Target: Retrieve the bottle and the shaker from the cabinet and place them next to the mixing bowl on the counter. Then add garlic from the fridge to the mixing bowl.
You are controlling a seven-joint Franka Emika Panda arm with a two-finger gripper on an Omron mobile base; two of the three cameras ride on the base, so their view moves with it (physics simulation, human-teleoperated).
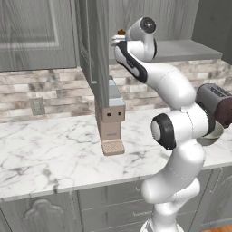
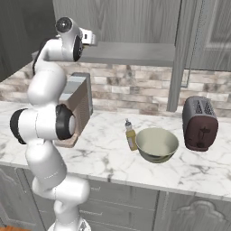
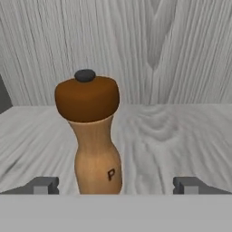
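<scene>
Facing the shaker (image 3: 93, 136), my gripper (image 3: 115, 186) wide open, empty (rigid, light wood, I judge; grasp its narrow waist).

So the arm (image 2: 47, 131) rises on the left, elbow bent, with its hand up around 11 o'clock reaching onto the shelf of the open cabinet (image 2: 131, 53). On the marble counter (image 2: 103, 153) there's the mixing bowl (image 2: 157, 144) a bit right of centre, and the bottle (image 2: 131, 135) stands upright just beside it at its 9 o'clock. A dark red toaster (image 2: 200, 123) sits near the bowl's 2 o'clock. Can't tell how the jaws stand from here.
</scene>
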